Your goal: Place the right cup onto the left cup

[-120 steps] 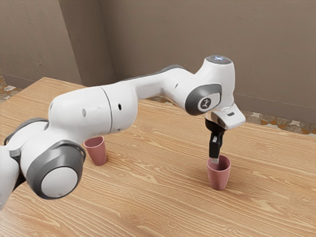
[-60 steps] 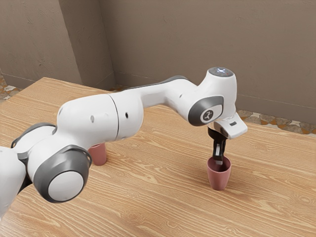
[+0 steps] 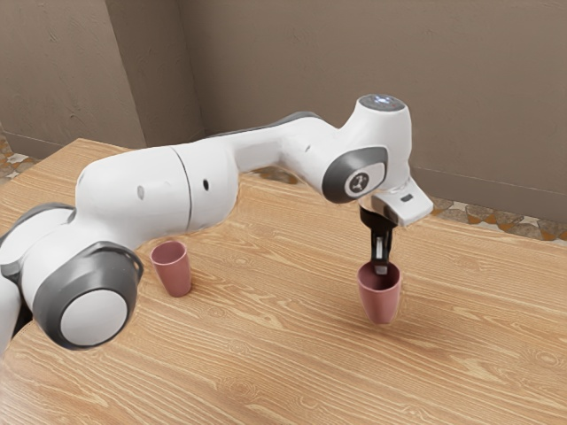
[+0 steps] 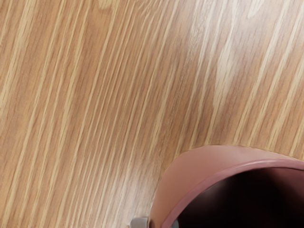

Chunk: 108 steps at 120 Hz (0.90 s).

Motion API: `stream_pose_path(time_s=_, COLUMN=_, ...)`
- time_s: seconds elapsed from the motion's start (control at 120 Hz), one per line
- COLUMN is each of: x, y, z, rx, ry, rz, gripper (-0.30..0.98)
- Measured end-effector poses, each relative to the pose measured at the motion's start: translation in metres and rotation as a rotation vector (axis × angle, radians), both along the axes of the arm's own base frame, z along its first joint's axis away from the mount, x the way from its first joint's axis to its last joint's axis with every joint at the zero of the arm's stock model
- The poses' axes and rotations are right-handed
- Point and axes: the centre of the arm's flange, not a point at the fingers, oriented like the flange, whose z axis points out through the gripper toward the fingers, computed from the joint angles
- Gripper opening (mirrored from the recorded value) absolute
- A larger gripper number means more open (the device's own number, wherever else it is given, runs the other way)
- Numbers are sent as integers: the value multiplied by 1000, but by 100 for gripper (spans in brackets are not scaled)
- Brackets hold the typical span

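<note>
Wooden table (image 3: 266, 372), one pink cup (image 3: 174, 276), jaws tight on a second cup (image 3: 381, 305).

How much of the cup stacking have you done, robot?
Grabbing looks done: my end effector is shut on the held cup, one finger inside and one outside its wall. Lifting is happening now: that cup shows higher in the exterior view than half a second ago, so it seems to be off the table. Still left: carrying it to the other cup, standing apart, and placing it on top.

Wood-grained table (image 3: 266, 363), light streaks, pink cup (image 3: 174, 274) standing upright on it
</note>
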Motion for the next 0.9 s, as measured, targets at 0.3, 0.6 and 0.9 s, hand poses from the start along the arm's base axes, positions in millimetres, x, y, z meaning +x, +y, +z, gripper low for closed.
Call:
stream_pose_path(time_s=0.3, x=-26, y=150, z=76, rx=38, ry=8, rz=210, gripper=-10)
stream_pose_path(time_s=0.6, x=-71, y=266, z=81, rx=116, ry=48, rz=373, gripper=-10)
stream_pose_path(time_s=0.9, x=-74, y=346, z=88, rx=158, ry=31, rz=467, gripper=-10)
